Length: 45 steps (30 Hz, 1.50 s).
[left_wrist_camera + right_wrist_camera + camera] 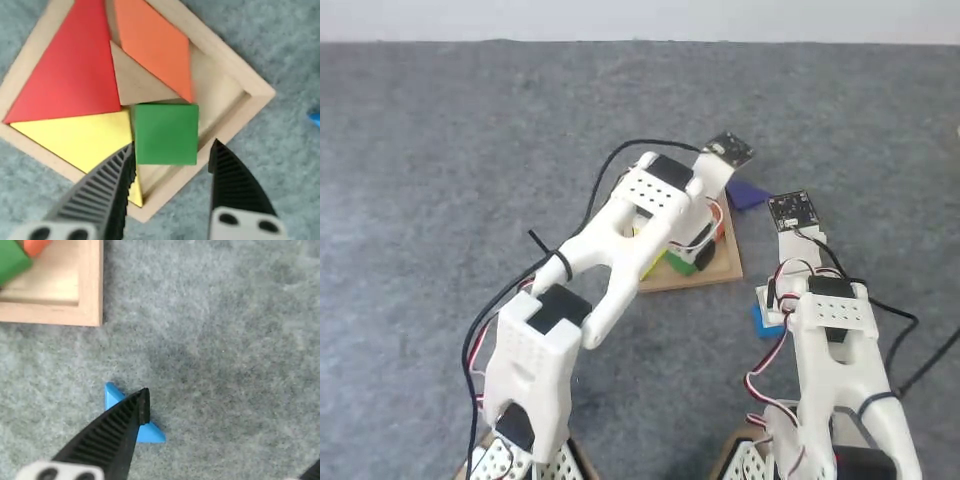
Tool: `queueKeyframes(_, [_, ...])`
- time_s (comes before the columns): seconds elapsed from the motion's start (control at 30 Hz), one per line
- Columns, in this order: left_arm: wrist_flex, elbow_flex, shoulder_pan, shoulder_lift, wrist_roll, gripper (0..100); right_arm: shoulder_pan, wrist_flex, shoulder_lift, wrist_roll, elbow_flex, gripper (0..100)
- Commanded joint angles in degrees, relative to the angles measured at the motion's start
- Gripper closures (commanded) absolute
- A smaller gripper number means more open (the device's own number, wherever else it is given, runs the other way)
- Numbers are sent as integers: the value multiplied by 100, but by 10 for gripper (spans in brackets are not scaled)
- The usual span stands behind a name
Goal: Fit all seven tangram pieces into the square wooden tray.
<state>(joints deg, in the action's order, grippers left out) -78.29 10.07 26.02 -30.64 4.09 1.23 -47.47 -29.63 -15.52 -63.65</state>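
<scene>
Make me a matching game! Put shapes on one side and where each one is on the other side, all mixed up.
Shapes:
1 green square
2 blue triangle
3 purple piece

Places:
A on the carpet, by the far right corner of the tray
B in the tray, at the left gripper's open fingers
C on the carpet, partly under a finger of the open right gripper

Pairs: 1-B, 2-C, 3-A

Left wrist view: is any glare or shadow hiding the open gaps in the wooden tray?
Left wrist view: even light, no glare on the red triangle, orange parallelogram, yellow triangle or green square; bare wood of the square wooden tray reads plainly, though fingers of the left gripper cover part of the rim. High view: the left arm hides most of the tray.
</scene>
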Motion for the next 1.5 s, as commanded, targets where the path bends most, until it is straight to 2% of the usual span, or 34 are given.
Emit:
queueKeyframes(0.0, [334,-48,-193,-26,-18,772,66,13,-180,0,35,491])
queueKeyframes(0.23, [624,127,-316,-132,176,772,66,13,-189,0,35,491])
queueKeyframes(0.53, [246,259,-325,9,185,772,66,13,-189,0,35,491])
queueKeyframes(0.73, [-158,145,-264,1152,-18,793,66,13,-189,0,35,491])
queueKeyframes(0.83, [-123,-435,-316,1952,-62,806,101,13,-189,0,53,491])
queueKeyframes(0.97, [598,-1921,-633,2936,-431,805,338,22,-136,0,281,491])
queueKeyframes(1.07, [1363,-3020,-1125,3666,-835,805,321,13,-127,0,563,491])
queueKeyframes(1.23, [2593,-4567,-1855,4747,-1187,805,-365,4,-119,9,1037,491])
queueKeyframes(1.37, [3938,-5666,-2057,5046,-1178,805,-989,-119,171,9,1679,491])
queueKeyframes(1.47, [4308,-5877,-2136,5002,-1204,805,-1218,-365,936,44,2382,491])
